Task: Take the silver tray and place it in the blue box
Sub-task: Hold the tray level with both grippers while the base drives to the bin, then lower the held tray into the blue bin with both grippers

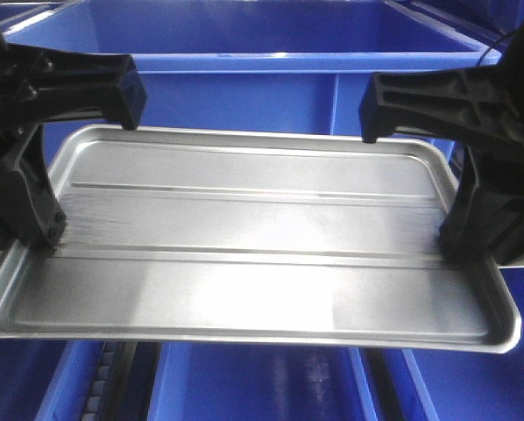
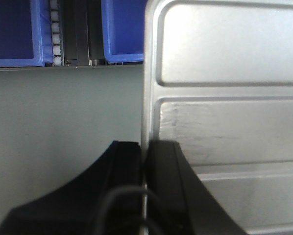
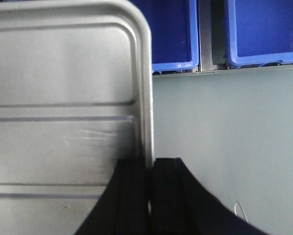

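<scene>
The silver tray (image 1: 244,246) hangs level in the air, held at both short ends. My left gripper (image 1: 41,239) is shut on its left rim. My right gripper (image 1: 459,246) is shut on its right rim. In the left wrist view the black fingers (image 2: 161,171) pinch the thin rim of the tray (image 2: 225,122), one inside and one outside, with my left gripper (image 2: 144,149) shut. The right wrist view shows the same pinch by my right gripper (image 3: 150,164) on the tray (image 3: 63,98). The blue box (image 1: 288,60) stands just behind the tray, its open top facing up.
More blue crates (image 1: 262,386) sit below the tray's front edge. Under the tray lies a grey floor (image 2: 63,112), with blue crates (image 2: 14,29) (image 3: 264,29) and a white roller rail (image 2: 56,29) along its far side. A thin wire loop (image 3: 240,209) lies on the floor.
</scene>
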